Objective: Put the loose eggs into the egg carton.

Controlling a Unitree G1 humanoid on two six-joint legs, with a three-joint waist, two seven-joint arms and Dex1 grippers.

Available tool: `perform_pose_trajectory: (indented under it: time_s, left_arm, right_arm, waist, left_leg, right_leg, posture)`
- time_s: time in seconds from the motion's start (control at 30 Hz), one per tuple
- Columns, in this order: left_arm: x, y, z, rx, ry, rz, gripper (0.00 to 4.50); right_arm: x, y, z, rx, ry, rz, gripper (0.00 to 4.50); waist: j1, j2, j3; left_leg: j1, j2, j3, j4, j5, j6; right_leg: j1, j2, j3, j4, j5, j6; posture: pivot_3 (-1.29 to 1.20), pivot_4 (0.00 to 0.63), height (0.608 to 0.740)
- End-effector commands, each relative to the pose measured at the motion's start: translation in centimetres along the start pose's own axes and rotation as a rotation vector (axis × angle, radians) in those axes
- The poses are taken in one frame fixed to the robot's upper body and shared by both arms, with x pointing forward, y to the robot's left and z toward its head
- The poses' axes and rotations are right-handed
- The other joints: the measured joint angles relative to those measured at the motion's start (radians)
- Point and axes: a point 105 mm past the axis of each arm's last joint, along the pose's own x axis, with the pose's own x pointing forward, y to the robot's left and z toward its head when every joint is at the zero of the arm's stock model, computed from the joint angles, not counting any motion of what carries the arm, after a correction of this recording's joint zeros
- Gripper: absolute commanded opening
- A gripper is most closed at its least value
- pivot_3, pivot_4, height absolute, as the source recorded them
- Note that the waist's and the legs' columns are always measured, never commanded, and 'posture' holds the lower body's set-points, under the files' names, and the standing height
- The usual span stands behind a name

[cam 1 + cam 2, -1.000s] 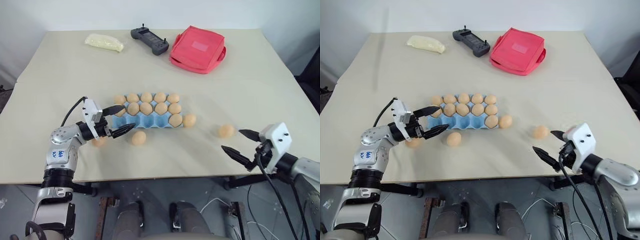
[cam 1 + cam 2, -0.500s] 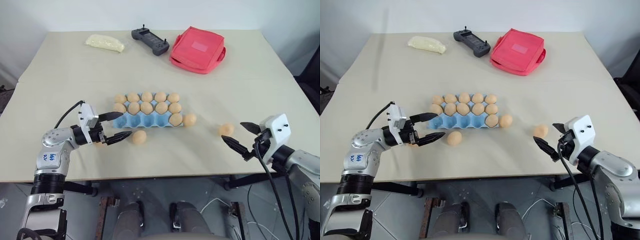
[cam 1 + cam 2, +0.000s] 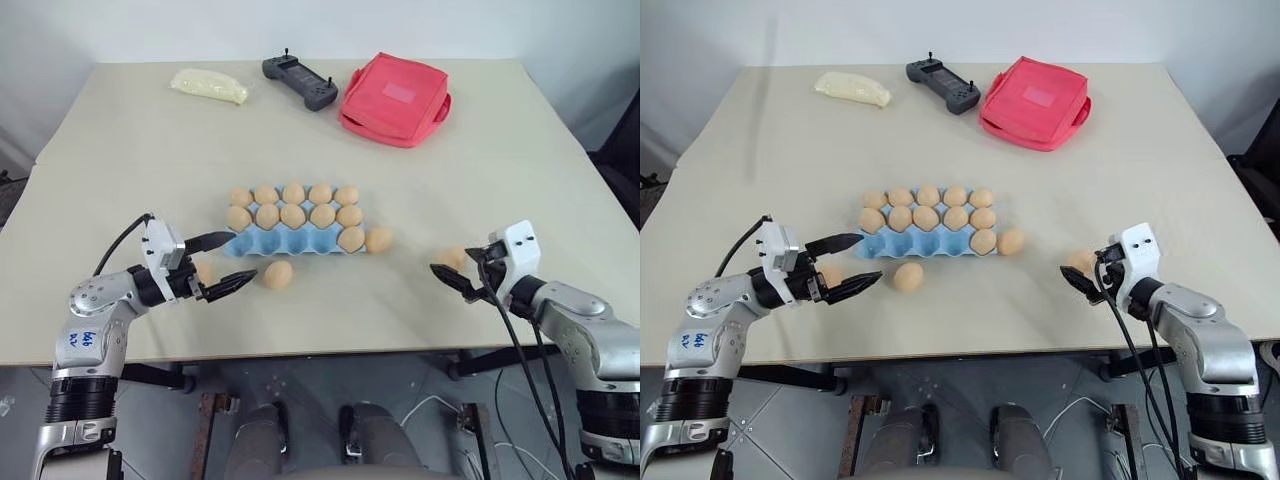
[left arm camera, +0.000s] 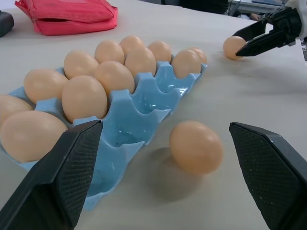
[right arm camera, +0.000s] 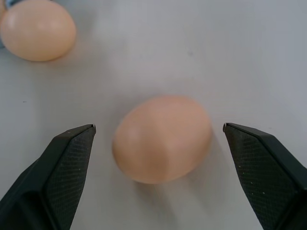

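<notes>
Our right gripper (image 3: 462,270) spreads wide around a loose egg (image 5: 162,139); left gripper (image 3: 222,264) gapes empty beside the egg carton (image 3: 290,243).

Red pouch (image 3: 396,98), black controller (image 3: 300,81), pale yellow packet (image 3: 208,85), beige table (image 3: 500,160)

egg (image 3: 205,271) half behind left fingers (image 3: 218,240)

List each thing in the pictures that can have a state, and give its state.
Egg carton: lidless, partly filled, four front cups empty.
Egg near the right gripper: loose on the table, ungripped.
Egg in front of the carton: loose.
Egg at the carton's right end: loose.
Left gripper: open, empty.
Right gripper: open around its egg.
Red pouch: closed, lying flat.
</notes>
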Motion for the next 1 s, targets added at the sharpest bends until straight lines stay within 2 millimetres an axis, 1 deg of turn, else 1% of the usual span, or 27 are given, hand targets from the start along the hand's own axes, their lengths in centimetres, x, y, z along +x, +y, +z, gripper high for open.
perform_pose_trajectory:
  time_s: [0.03, 0.17, 0.2, 0.23, 0.37, 0.47, 0.53, 0.57, 0.6, 0.67, 0.77, 0.83, 0.93, 1.0]
  left_arm:
    - [-0.4, 0.1, 1.5, 0.043, -0.038, 0.013, 4.5]
    - [-0.5, 0.1, 1.5, 0.044, -0.038, 0.021, 4.5]
    - [-0.5, 0.2, 1.5, 0.044, -0.037, 0.023, 4.5]
    - [-0.5, 0.2, 1.5, 0.044, -0.037, 0.024, 4.5]
    - [-0.6, 0.3, 1.5, 0.045, -0.037, 0.03, 4.5]
    - [-0.5, 0.4, 1.6, 0.045, -0.037, 0.028, 4.5]
    - [-0.4, 0.5, 1.6, 0.047, -0.037, 0.026, 4.5]
    - [-0.4, 0.6, 1.6, 0.048, -0.037, 0.025, 4.5]
    - [-0.5, 0.6, 1.6, 0.049, -0.035, 0.025, 4.5]
    - [-0.5, 0.7, 1.6, 0.052, -0.033, 0.026, 4.5]
    - [-0.9, 0.7, 1.6, 0.059, -0.022, 0.029, 4.5]
    - [-1.3, 0.7, 1.4, 0.067, -0.006, 0.033, 4.5]
    - [-1.8, 1.0, 1.5, 0.074, -0.007, 0.06, 4.5]
    - [-2.1, 1.1, 1.5, 0.076, -0.007, 0.074, 4.5]
  right_arm:
    - [0.0, 0.0, 1.8, -0.024, -0.074, -0.008, 3.83]
    - [-0.2, 0.2, 2.8, -0.044, -0.102, -0.01, 2.46]
    - [-0.3, 0.3, 3.1, -0.05, -0.106, -0.006, 2.28]
    - [-0.3, 0.4, 3.4, -0.057, -0.111, -0.002, 2.25]
    - [-0.3, 2.4, 6.6, -0.109, -0.184, 0.064, 2.25]
    - [0.5, 4.1, 8.7, -0.131, -0.224, 0.121, 2.25]
    - [1.6, 6.5, 10.5, -0.156, -0.264, 0.205, 2.25]
    - [2.1, 7.6, 11.1, -0.16, -0.271, 0.243, 2.25]
    - [2.8, 8.8, 11.4, -0.168, -0.264, 0.29, 2.25]
    - [3.6, 10.1, 11.6, -0.174, -0.256, 0.333, 2.25]
    - [5.9, 13.0, 12.0, -0.177, -0.258, 0.418, 2.25]
    - [6.7, 14.6, 11.9, -0.183, -0.252, 0.467, 2.25]
    - [7.3, 16.0, 11.7, -0.188, -0.246, 0.513, 2.25]
    - [7.6, 16.6, 11.4, -0.192, -0.239, 0.529, 2.25]
  waist:
    - [0.001, 0.0, 0.0]
    - [0.0, 0.0, 0.0]
    - [0.0, 0.0, 0.0]
    - [0.0, 0.0, 0.0]
    - [-0.004, 0.001, 0.0]
    - [-0.006, 0.001, 0.0]
    - [-0.006, 0.001, 0.0]
    - [-0.009, 0.001, 0.0]
    - [-0.009, 0.001, 0.0]
    - [-0.009, 0.001, 0.0]
    - [-0.008, 0.001, 0.0]
    - [-0.009, 0.001, 0.0]
    - [-0.008, 0.001, 0.0]
    - [-0.007, 0.001, 0.0]
  left_leg:
    - [0.0, 0.0, 0.0, 0.0, 0.0, 0.0]
    - [0.0, 0.0, 0.0, 0.0, 0.0, 0.0]
    - [0.0, 0.0, 0.0, 0.0, 0.0, 0.0]
    - [0.0, 0.0, 0.0, 0.0, 0.0, 0.0]
    - [0.0, 0.0, 0.0, 0.0, 0.0, 0.0]
    - [0.0, 0.001, 0.0, 0.0, 0.0, 0.0]
    - [0.0, 0.001, 0.0, 0.0, 0.0, 0.0]
    - [0.0, 0.001, 0.0, 0.0, 0.0, 0.0]
    - [0.0, 0.001, 0.0, -0.001, 0.0, 0.0]
    - [0.0, 0.001, 0.0, -0.002, 0.0, 0.0]
    - [-0.001, 0.001, 0.0, -0.002, 0.0, 0.0]
    - [-0.002, 0.0, 0.001, -0.002, 0.0, 0.0]
    - [-0.002, 0.001, 0.001, -0.002, -0.001, 0.0]
    - [-0.002, 0.001, 0.001, -0.002, -0.001, 0.0]
  right_leg:
    - [0.0, 0.0, 0.0, 0.0, 0.0, 0.0]
    - [0.0, 0.0, 0.0, 0.0, 0.0, 0.0]
    - [0.0, 0.0, 0.0, 0.0, 0.0, 0.0]
    - [0.0, 0.0, 0.0, 0.0, 0.0, 0.0]
    - [0.0, 0.0, 0.0, 0.0, 0.0, 0.0]
    - [-0.001, 0.0, 0.0, 0.0, 0.001, 0.0]
    - [-0.001, 0.0, 0.0, 0.0, 0.001, -0.001]
    - [-0.001, 0.0, 0.0, 0.0, 0.001, -0.001]
    - [-0.001, 0.0, 0.0, 0.0, 0.001, -0.001]
    - [-0.001, 0.0, 0.0, 0.0, 0.001, -0.001]
    - [-0.002, 0.0, 0.0, -0.002, 0.001, -0.001]
    - [-0.002, 0.0, 0.0, -0.002, 0.001, -0.001]
    - [-0.002, 0.0, 0.0, -0.002, 0.001, -0.001]
    - [-0.002, -0.001, 0.0, -0.003, 0.001, -0.001]
  posture:
    - [0.0, 0.15, 0.74]
    - [0.0, 0.15, 0.74]
    - [0.0, 0.15, 0.74]
    - [0.0, 0.15, 0.74]
    - [0.0, 0.15, 0.74]
    - [0.0, 0.15, 0.74]
    - [0.0, 0.15, 0.74]
    - [0.0, 0.15, 0.74]
    - [0.0, 0.15, 0.74]
    - [0.0, 0.15, 0.74]
    - [0.0, 0.15, 0.74]
    - [0.0, 0.15, 0.74]
    - [0.0, 0.15, 0.74]
    - [0.0, 0.15, 0.74]
